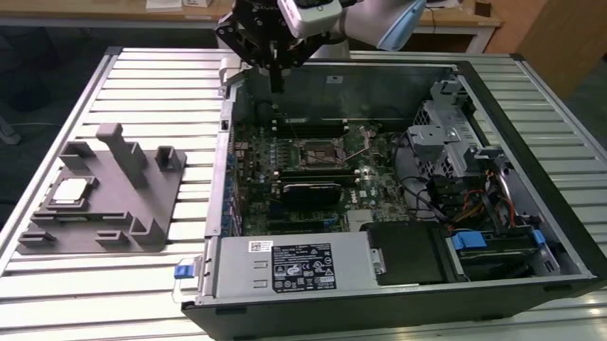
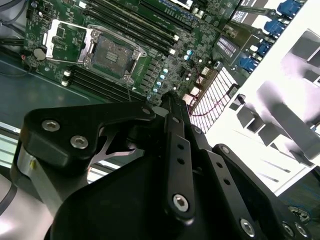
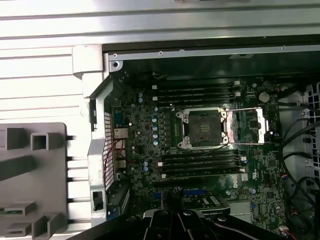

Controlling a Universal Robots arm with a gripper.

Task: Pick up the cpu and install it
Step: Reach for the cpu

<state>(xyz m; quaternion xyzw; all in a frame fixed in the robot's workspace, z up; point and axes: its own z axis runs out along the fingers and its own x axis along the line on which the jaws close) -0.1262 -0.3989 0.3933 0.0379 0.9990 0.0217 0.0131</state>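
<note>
Gripper (image 2: 166,99), closest to my lens, has its jaws closed on nothing, hovering over the computer case (image 1: 399,312) edge; the cpu (image 1: 71,190) lies on a grey holder (image 1: 156,195) outside the case, well apart. I judge pick-up not begun; grasping needs opened jaws

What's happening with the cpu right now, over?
Gripper shut, empty, above the case's edge. Cpu on grey stand, outside the case. Socket open, bare. Path looks clear.
</note>
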